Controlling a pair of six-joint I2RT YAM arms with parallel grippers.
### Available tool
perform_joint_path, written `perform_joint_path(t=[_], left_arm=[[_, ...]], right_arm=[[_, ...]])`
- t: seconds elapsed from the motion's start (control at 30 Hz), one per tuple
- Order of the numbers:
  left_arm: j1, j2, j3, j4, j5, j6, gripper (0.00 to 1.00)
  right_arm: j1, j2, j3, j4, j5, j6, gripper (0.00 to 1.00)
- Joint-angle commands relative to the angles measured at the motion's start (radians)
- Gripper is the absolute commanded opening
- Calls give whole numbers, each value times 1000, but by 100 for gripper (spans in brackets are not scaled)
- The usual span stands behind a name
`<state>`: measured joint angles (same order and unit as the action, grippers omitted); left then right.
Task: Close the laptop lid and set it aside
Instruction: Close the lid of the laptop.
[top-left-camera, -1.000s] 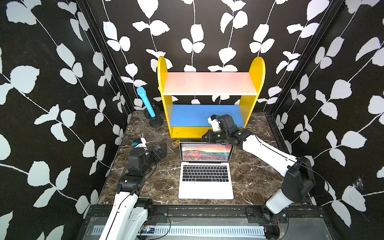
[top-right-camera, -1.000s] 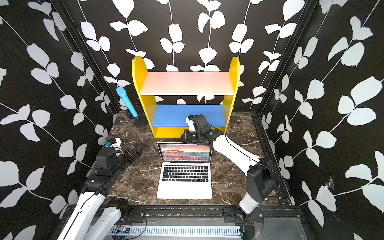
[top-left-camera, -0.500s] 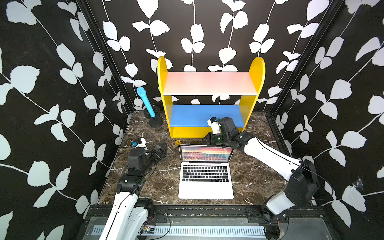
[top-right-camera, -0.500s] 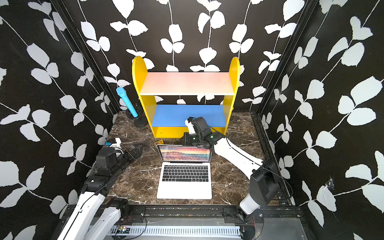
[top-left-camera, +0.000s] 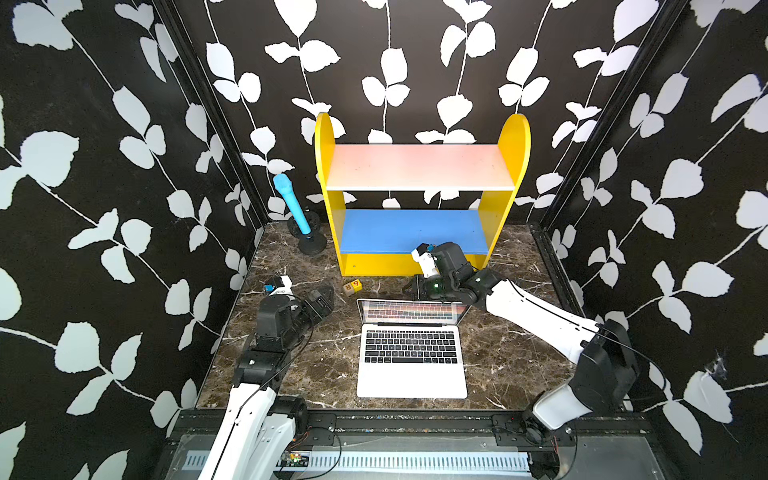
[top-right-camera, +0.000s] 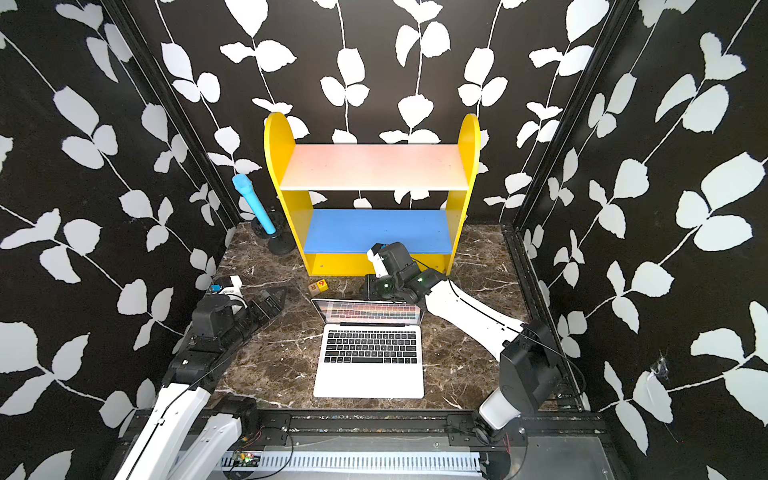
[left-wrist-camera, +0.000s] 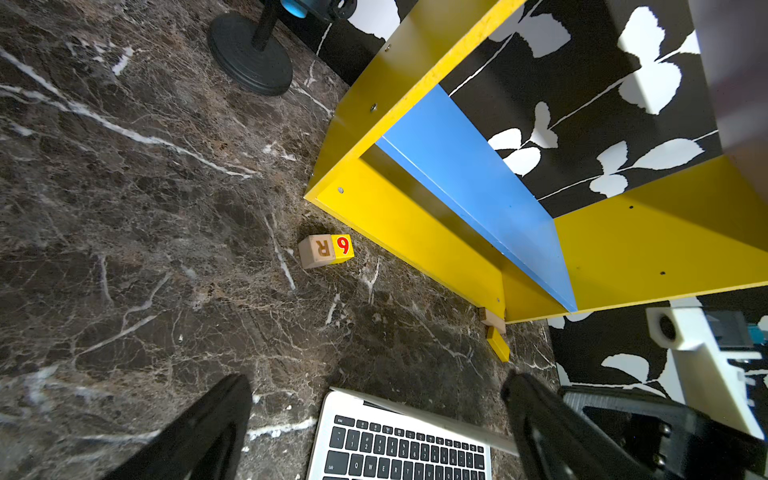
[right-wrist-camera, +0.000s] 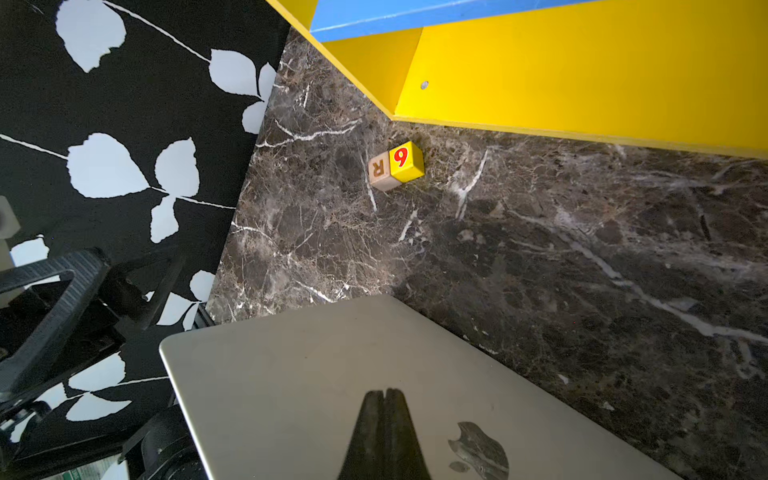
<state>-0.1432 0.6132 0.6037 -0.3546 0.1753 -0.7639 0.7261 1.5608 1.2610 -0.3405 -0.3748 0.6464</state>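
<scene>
Right gripper (right-wrist-camera: 384, 400) tips are hidden behind the lid (top-left-camera: 411, 311) in both top views. The right wrist view shows them pressed together against the lid's logo face. Left gripper (left-wrist-camera: 376, 380), at 10 o'clock of the laptop (top-left-camera: 411, 365), stands spread and empty. Laptop sits mid-table, toward 6 o'clock. Lid leans further forward than a second ago.

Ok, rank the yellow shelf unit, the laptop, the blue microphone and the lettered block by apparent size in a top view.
Largest to smallest:
1. yellow shelf unit
2. laptop
3. blue microphone
4. lettered block
The laptop sits nearer the camera, yet the shelf unit still looks bigger.
</scene>
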Motion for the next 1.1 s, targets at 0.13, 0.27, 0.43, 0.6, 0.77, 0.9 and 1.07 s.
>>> perform_joint_path(t=[0.13,0.27,0.43,0.6,0.77,0.9,1.07], left_arm=[[-2,-6,18,-3,-2,2,98],[-3,-7,19,-1,-1,0,98],[-2,-5,21,0,-1,0,98],[-2,-1,22,3,0,-2,98],[-2,3,23,6,0,-2,98],[-3,8,20,10,1,-2,98],[-3,9,18,14,2,-3,97]], right_arm=[[35,-33,-18,-51,15,-24,0],[46,-42,-26,-64,19,-34,0],[56,-50,-38,-72,19,-41,0],[65,-58,-50,-85,16,-53,0],[68,-68,-68,-89,12,-58,0],[74,-74,-81,-90,7,-63,0],[84,-82,-94,-92,4,-66,0]])
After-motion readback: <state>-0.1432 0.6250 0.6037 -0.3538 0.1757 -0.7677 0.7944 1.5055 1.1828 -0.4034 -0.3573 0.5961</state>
